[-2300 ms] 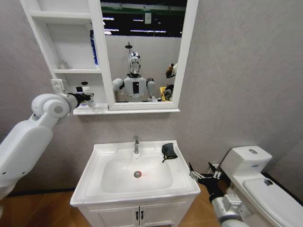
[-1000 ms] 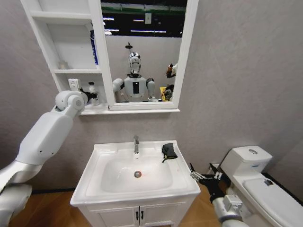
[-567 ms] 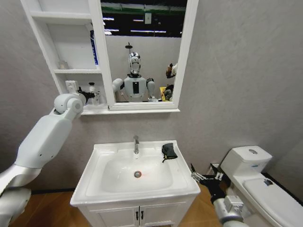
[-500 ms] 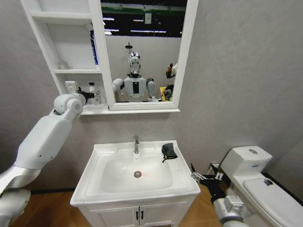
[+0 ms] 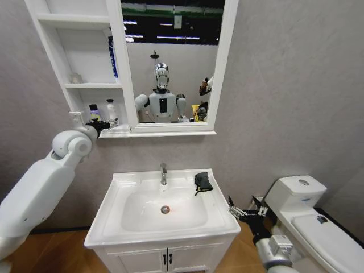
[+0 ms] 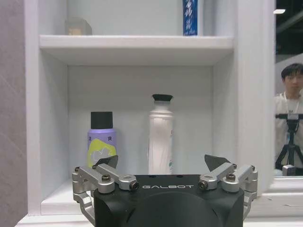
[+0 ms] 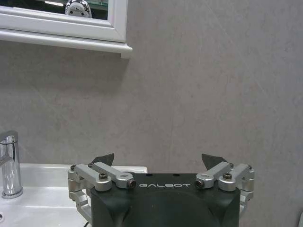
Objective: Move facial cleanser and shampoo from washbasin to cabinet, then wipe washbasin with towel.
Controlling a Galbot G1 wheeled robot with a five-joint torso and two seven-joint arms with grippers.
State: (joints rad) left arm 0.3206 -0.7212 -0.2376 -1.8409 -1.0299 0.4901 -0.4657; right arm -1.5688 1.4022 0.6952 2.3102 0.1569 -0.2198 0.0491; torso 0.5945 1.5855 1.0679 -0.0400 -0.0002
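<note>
You have both bottles standing in the bottom compartment of the cabinet: the purple bottle with the black cap toward the compartment's outer wall and the tall white bottle near its middle, upright and a little apart. Which one is the shampoo and which the cleanser you cannot read off the labels here. Your left gripper hangs just outside the front edge of that bottom shelf, fingers spread wide and holding nothing. So the moving part looks finished, judging by the bare washbasin rim.

What remains is the wiping. The towel lies crumpled on the washbasin's back right corner, just beside the tap, and nothing is touching it. Your right gripper waits low beside the washbasin's front right corner, between it and the toilet, also spread open and empty. It is the nearer one to the towel.
</note>
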